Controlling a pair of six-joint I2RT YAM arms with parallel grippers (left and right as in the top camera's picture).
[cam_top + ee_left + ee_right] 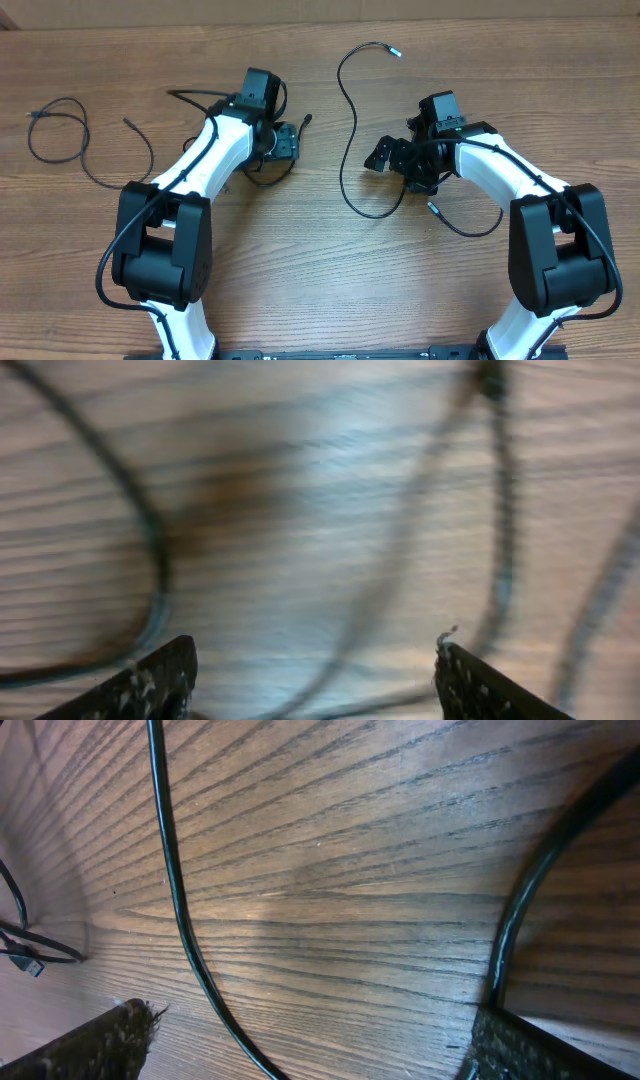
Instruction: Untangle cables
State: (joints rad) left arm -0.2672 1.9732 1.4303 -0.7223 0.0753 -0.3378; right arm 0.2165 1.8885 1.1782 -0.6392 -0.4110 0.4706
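Thin black cables lie on the wooden table. One long cable curves from a silvery plug at the back down toward my right gripper. In the right wrist view that cable runs across the table between the open jaws of my right gripper, touching neither finger. A small cable tangle sits under my left gripper. The left wrist view is blurred. There my left gripper has its jaws wide apart just above cable strands, gripping nothing.
A separate looped cable lies at the far left. A short cable with a plug lies just in front of the right gripper. A plug tip shows at the left edge of the right wrist view.
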